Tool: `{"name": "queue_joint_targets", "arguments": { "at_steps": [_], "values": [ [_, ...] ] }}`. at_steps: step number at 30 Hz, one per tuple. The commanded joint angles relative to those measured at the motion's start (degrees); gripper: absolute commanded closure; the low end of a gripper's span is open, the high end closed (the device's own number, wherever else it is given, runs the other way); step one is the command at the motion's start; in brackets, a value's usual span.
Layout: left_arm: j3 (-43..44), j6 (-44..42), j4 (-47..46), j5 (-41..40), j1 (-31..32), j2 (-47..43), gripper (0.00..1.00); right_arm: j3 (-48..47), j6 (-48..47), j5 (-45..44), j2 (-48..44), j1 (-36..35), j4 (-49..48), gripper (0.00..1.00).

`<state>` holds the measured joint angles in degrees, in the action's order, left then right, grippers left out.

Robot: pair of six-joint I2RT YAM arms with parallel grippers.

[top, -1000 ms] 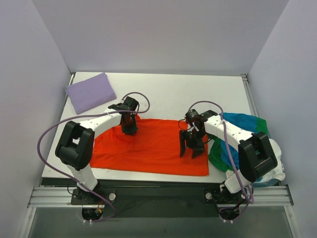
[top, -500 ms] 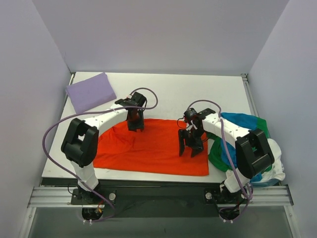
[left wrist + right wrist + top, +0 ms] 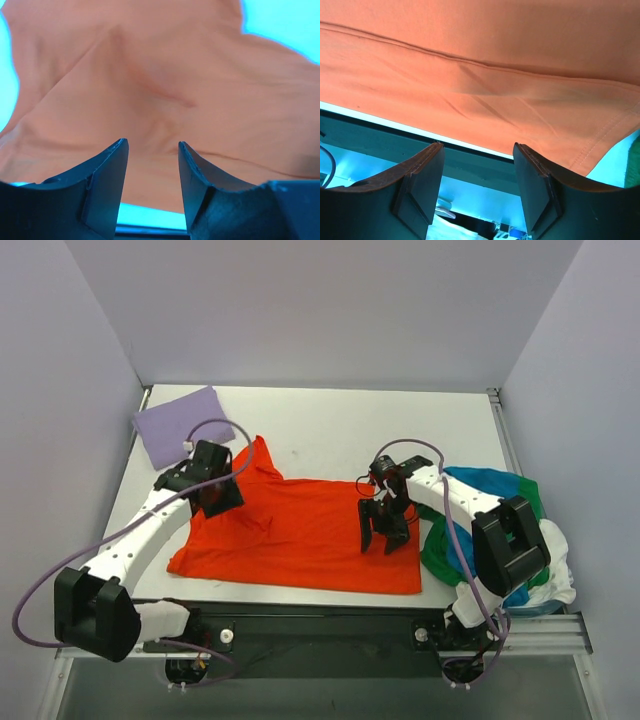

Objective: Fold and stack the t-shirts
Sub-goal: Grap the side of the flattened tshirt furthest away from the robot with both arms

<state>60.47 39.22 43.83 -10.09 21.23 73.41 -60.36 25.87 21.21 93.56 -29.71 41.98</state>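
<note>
The bright orange-red soft cloth t-shirt [image 3: 300, 540] lies spread out on the white bench [image 3: 340, 430], near the front edge. My left arm reaches over its left side. My left jaws are apart with nothing in them. My right arm bends over its right side, and my right jaws are apart too. A folded lavender purple t-shirt [image 3: 182, 426] sits in the far left corner. A heap of green, blue and white t-shirts [image 3: 480, 483] lies at the right edge.
</note>
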Motion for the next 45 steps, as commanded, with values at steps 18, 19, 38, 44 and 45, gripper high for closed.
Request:
{"name": "queue_joint_targets", "arguments": {
  "at_steps": [18,19,38,44,45],
  "values": [
    [-3.3,-6.9,-11.1,5.2,-7.2,15.3,0.43,-2.6,-1.6,-1.7,-0.7,0.2,4.5,0.42],
    [-3.2,-6.9,-11.6,5.5,-7.2,15.4,0.43,-2.5,-1.4,-1.7,-0.8,0.2,4.4,0.42],
    [2.2,-4.5,-15.4,10.1,-6.1,19.8,0.44,-3.7,0.4,-3.1,-1.7,0.2,4.5,0.42],
    [2.7,-4.6,-14.6,11.4,-6.2,16.3,0.44,-7.1,-0.7,-5.0,-0.8,0.4,5.0,0.42],
    [2.6,-4.6,-14.8,11.8,-6.1,16.3,0.44,-8.0,-1.1,-5.2,0.2,0.4,4.9,0.42]
  ]
}}
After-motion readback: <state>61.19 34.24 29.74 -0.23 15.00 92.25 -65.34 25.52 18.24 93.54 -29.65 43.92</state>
